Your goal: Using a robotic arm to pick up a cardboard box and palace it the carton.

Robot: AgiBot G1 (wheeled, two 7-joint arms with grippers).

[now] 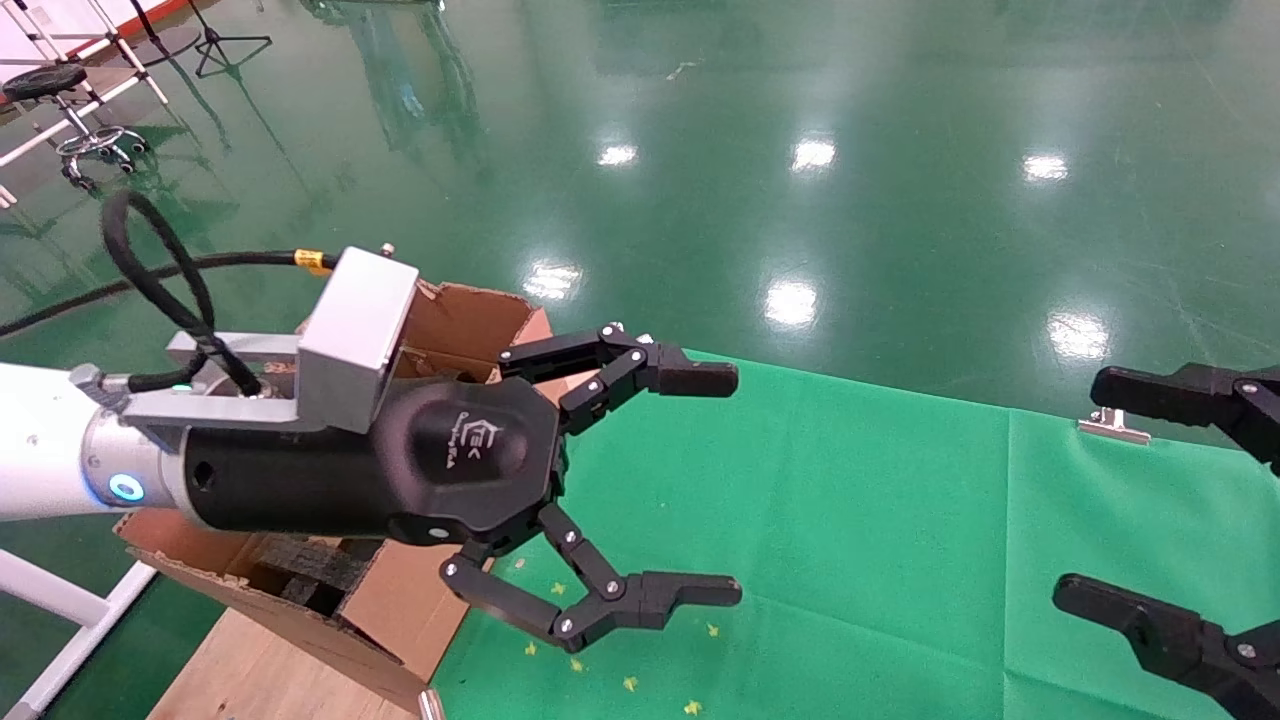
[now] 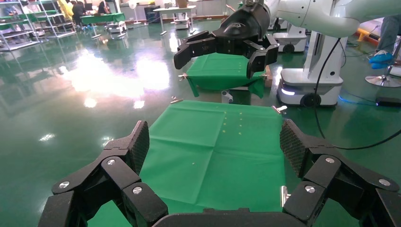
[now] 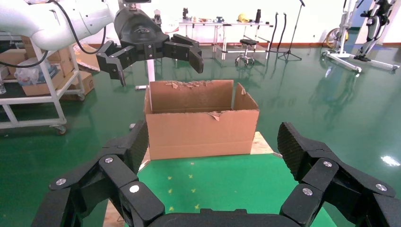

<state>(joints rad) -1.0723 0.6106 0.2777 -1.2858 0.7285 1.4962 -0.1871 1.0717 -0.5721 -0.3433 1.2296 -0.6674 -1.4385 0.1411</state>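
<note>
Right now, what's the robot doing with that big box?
Nothing is being held. The left gripper hangs open and empty above the carton, which sits at the edge of the green cloth. The right gripper is open too, over the cloth's other end. The small cardboard box isn't visible in any view, so I can't say where it is.

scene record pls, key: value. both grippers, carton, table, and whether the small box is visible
left gripper: black two-finger gripper on the white arm, fingers open, nothing held, raised above the near edge of the carton
right gripper: black gripper at the table's right side, fingers open, nothing held
carton: large brown corrugated carton with torn upright flaps, at the left end of the table, black foam pieces inside
table: covered in green cloth, small yellow marks near the carton
small cardboard box: not visible in any view
</note>
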